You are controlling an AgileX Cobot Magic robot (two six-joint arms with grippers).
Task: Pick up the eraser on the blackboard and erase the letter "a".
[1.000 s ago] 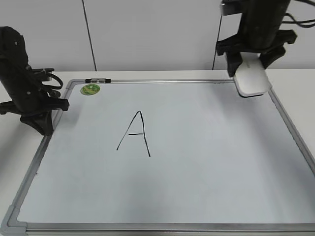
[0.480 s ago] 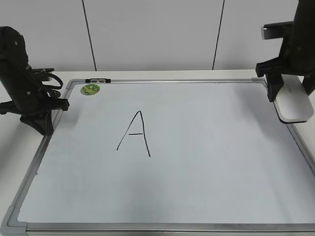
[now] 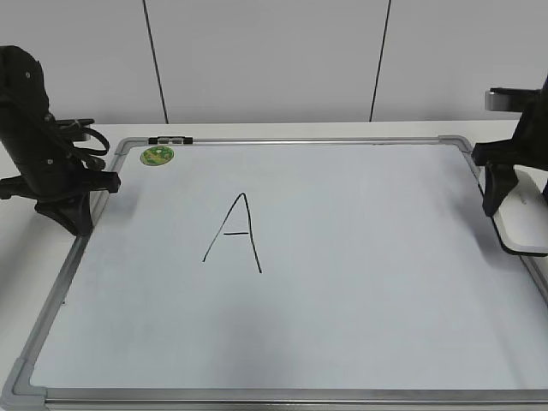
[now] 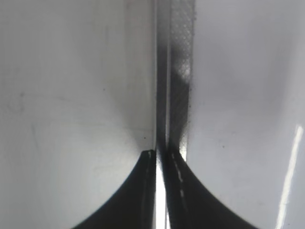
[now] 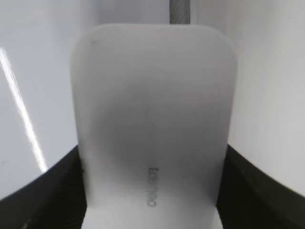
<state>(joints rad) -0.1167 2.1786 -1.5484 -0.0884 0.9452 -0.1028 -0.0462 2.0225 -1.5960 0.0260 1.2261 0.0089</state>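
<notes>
The blackboard (image 3: 360, 291) is a white board in a grey frame, lying flat on the table. A tall black capital "A" (image 3: 233, 233) is written left of its middle. No small letter "a" shows anywhere on it. My right gripper (image 3: 516, 193) is shut on the white eraser (image 3: 524, 226) and holds it low over the board's right frame edge. In the right wrist view the eraser (image 5: 152, 109) fills the space between the two fingers (image 5: 152, 191). My left gripper (image 3: 73, 218) is shut and empty over the board's left frame (image 4: 162, 71).
A green round sticker (image 3: 157, 156) sits at the board's far left corner, with a small black clip (image 3: 169, 139) on the frame beside it. The board lies on a white table (image 3: 257, 128) in front of a grey wall.
My right gripper has carried the eraser from above the board's far right corner rightward and down to the right frame edge. The left arm has not moved.
</notes>
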